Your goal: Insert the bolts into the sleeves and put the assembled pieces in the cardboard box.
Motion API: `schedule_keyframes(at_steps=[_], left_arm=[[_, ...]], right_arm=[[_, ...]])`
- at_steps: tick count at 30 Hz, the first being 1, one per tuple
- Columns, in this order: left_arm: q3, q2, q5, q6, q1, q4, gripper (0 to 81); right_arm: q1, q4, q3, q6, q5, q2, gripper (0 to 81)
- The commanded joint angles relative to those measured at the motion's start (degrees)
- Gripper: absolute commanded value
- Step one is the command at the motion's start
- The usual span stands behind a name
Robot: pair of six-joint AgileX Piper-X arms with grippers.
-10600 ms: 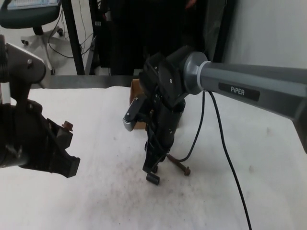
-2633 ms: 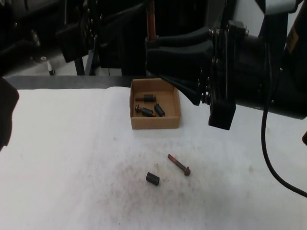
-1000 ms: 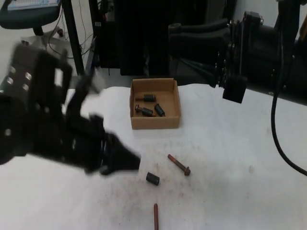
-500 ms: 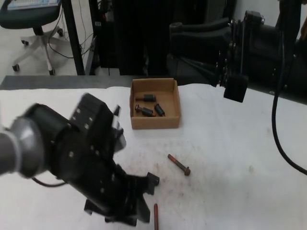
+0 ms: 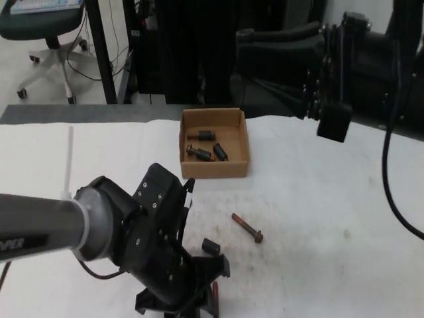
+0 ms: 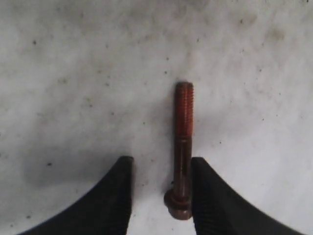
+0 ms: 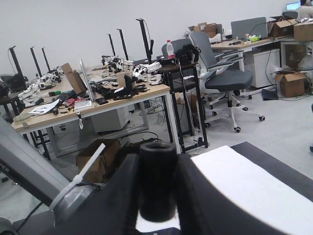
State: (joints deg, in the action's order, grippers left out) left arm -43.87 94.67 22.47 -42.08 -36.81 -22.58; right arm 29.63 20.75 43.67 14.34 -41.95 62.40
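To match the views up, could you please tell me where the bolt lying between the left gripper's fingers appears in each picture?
High view: the bolt lies at the bottom edge, nearer the camera than the loose sleeve.
Left wrist view: the bolt is mid-picture, between the open fingers of the left gripper.
Right wrist view: faces the room, with the held sleeve in the right gripper.
Shared landmark: the left gripper beside the bolt.

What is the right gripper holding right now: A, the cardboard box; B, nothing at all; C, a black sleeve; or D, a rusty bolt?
C: in the right wrist view, the right gripper has a black sleeve clamped between its two fingers, with the sleeve's hollow end showing.
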Motion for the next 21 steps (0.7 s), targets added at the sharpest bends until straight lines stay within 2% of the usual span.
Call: schedule_keyframes(at_steps=[1, 6, 11, 17, 19, 21], left_arm=[[-0.6, 0.3, -1.5, -0.4, -0.2, 1.2, 36.1], [-1.3, 1.5, -2.1, -0.4, -0.2, 2.4, 36.1], [-2.3, 4.5, 3.1, -0.4, -0.4, 2.4, 36.1], [-2.7, 5.6, 2.0, -0.4, -2.0, 2.1, 34.1], [-2.7, 5.6, 1.8, 0.7, -2.2, 2.1, 24.7], [-2.7, 5.6, 2.2, 3.8, -2.2, 1.0, 3.8]], right_arm=[[-0.2, 0.4, 0.8, 0.2, -0.4, -0.8, 0.6], [-0.2, 0.4, 0.8, 0.3, -0.4, -0.8, 0.6], [-0.2, 0.4, 0.8, 1.2, -0.4, -0.8, 0.6], [-0.3, 0.4, 0.8, 1.2, -0.4, -0.8, 0.6], [-0.7, 0.4, 0.8, 1.2, -0.4, -0.8, 0.6], [-1.4, 0.4, 0.8, 1.2, -0.4, -0.8, 0.6]])
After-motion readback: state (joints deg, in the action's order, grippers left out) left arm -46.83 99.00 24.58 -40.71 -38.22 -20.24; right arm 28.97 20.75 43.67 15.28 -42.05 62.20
